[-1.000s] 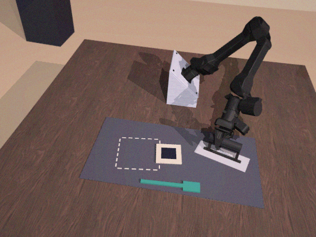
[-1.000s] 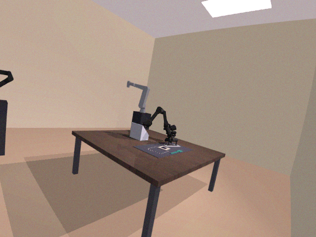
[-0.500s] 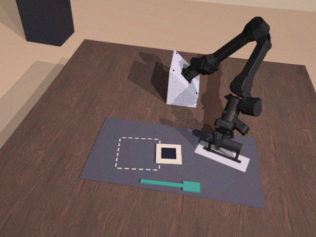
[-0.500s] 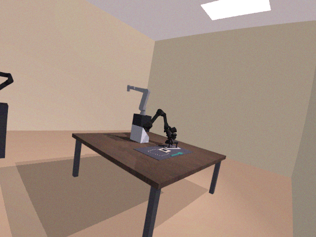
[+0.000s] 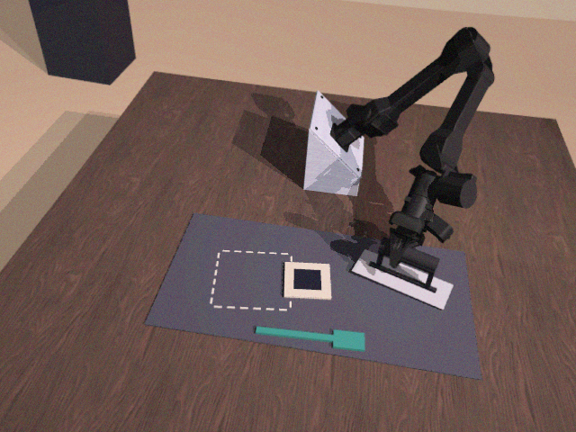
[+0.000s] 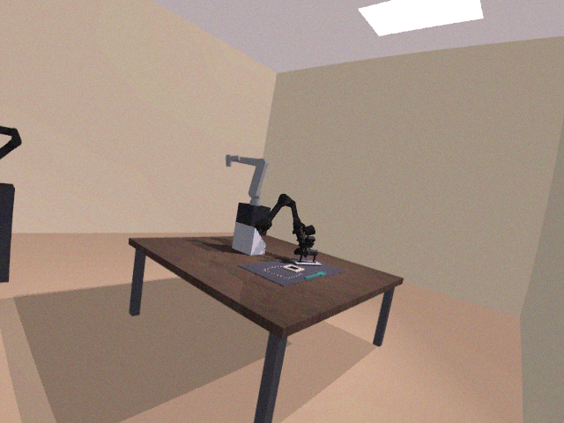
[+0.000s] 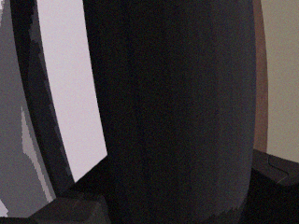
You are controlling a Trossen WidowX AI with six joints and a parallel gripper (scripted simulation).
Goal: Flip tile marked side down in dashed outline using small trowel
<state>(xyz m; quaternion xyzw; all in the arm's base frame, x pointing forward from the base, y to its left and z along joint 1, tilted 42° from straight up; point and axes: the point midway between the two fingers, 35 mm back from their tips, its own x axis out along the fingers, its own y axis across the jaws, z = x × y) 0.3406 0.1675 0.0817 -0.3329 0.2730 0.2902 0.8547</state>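
Observation:
The trowel has a flat white plate (image 5: 443,297) (image 6: 313,263) (image 7: 72,93) and a raised black handle (image 5: 426,261) (image 7: 187,93). It lies on the right part of the mat (image 5: 181,279). My gripper (image 5: 396,258) (image 7: 164,151) is shut on the black handle, near its end toward the robot base. The tile (image 5: 307,280) (image 6: 293,268) is cream with a dark square facing up. It lies flat on the mat, left of the trowel. Its left edge overlaps the right line of the dashed outline (image 5: 218,307); most of it is outside.
A teal tool (image 5: 297,334) (image 6: 314,275) with a thin handle and square blade lies near the mat's front edge. The pale wedge-shaped arm mount (image 5: 325,162) (image 6: 246,239) stands behind the mat on the brown table (image 5: 116,372) (image 6: 204,268).

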